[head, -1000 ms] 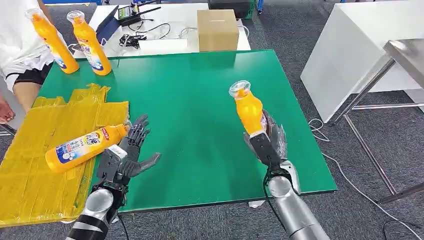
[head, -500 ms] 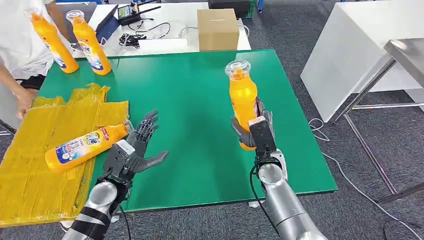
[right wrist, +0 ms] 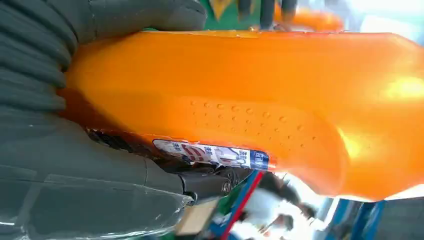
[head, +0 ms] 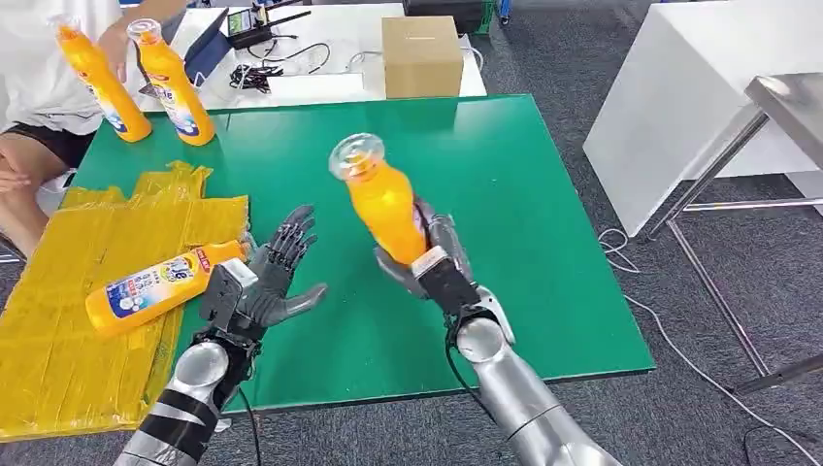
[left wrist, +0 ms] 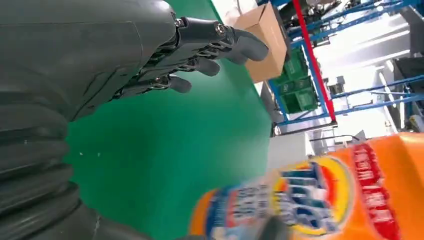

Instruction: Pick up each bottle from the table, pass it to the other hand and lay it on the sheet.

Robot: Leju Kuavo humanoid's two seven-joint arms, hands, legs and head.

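Note:
My right hand [head: 435,262] grips an orange bottle [head: 381,199] by its lower body, held above the green table [head: 505,165] and tilted toward my left; the same bottle [right wrist: 250,105] is seen close in the right wrist view. My left hand [head: 264,284] is open, fingers spread, palm facing the bottle, a short gap away; its fingers [left wrist: 210,45] are apart. The approaching bottle's label [left wrist: 320,195] shows blurred in the left wrist view. Another orange bottle [head: 160,283] lies on the yellow sheet [head: 68,340]. Two more bottles [head: 102,83] [head: 175,85] stand at the table's far left corner.
A person sits at the far left, one hand [head: 116,47] by the standing bottles. A cardboard box [head: 421,56], cables and a device lie on the white table behind. A white table [head: 679,97] and metal frame stand to the right.
My right hand has carried the bottle leftward toward my left hand and tilted it. My left hand has risen slightly. The person's arm has reached to the standing bottles.

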